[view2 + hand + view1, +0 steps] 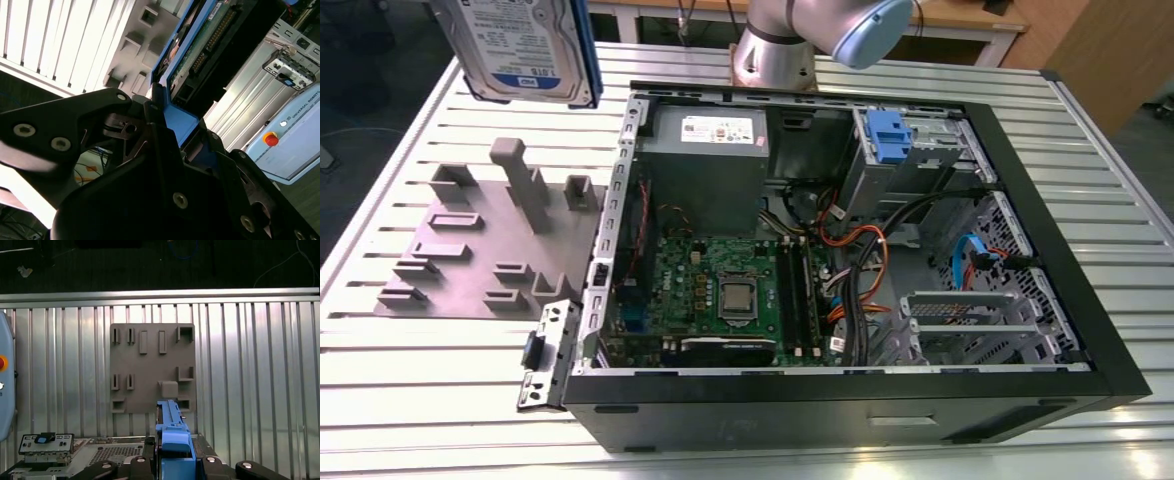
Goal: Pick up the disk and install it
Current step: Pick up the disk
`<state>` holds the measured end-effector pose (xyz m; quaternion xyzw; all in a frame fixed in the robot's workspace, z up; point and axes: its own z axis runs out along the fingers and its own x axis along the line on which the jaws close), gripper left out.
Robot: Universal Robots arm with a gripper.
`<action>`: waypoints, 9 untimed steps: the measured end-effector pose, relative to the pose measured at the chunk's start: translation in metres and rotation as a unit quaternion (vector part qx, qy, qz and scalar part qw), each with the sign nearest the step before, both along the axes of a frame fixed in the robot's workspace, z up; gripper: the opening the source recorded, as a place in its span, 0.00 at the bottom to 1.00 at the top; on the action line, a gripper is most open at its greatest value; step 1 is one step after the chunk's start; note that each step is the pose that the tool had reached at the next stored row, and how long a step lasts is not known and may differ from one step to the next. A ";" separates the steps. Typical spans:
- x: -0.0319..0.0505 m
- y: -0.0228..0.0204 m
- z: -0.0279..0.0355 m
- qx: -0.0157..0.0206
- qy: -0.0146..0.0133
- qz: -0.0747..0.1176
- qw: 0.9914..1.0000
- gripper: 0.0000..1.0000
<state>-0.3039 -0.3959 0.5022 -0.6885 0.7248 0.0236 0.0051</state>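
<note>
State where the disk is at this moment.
In the exterior view's upper left, the disk hangs in the end effector above the grey fixture plate, beside the computer case.

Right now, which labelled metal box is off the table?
The disk with blue rails, held above the table; the grey power supply sits inside the case.

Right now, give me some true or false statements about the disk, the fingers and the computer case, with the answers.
1. The disk is held up above the grey holder plate. True.
2. The disk sits inside the computer case. False: it is outside, toward the exterior view's left of the case.
3. The case is open, showing the green circuit board. True.
4. The fingers are open and empty. False: they are shut on the disk's blue rail.
</note>
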 end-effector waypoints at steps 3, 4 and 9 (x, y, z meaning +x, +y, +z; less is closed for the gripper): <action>0.0002 -0.0031 -0.0001 0.000 0.000 0.000 1.000 0.36; 0.0001 -0.0046 -0.0001 0.000 0.000 0.000 1.000 0.36; 0.0003 -0.0119 -0.0001 0.000 0.000 0.000 1.000 0.36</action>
